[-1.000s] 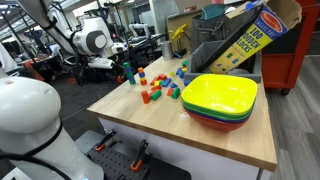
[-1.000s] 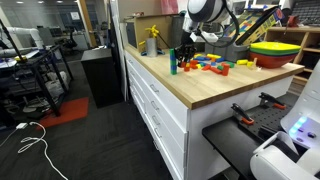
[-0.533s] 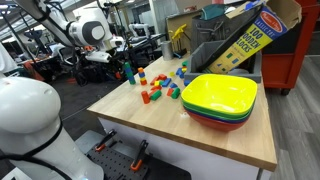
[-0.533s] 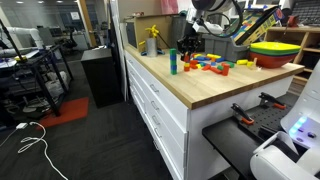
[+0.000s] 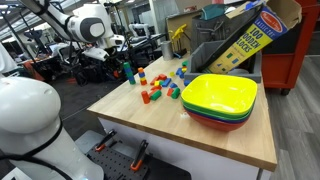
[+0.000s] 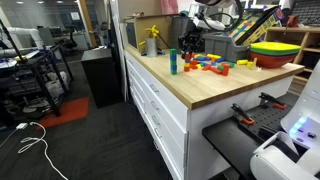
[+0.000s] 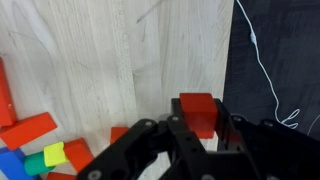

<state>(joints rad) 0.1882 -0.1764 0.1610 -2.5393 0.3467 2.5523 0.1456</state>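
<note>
Jaws pinch a red block [image 7: 197,112] above the wooden table [image 7: 120,60], close to its edge, with open dark floor [image 7: 270,70] beyond. The gripper [image 6: 190,46] points straight down from the bent arm, beside the loose blocks [image 6: 212,63].

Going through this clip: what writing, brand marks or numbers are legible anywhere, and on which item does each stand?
"100 WOODEN BLOCKS": on the tilted cardboard box behind the bowls, in an exterior view.
The red oval brand mark on the same box is too small to read.
No writing shows on the red block in the claw, the loose blocks or the bowls.
</note>
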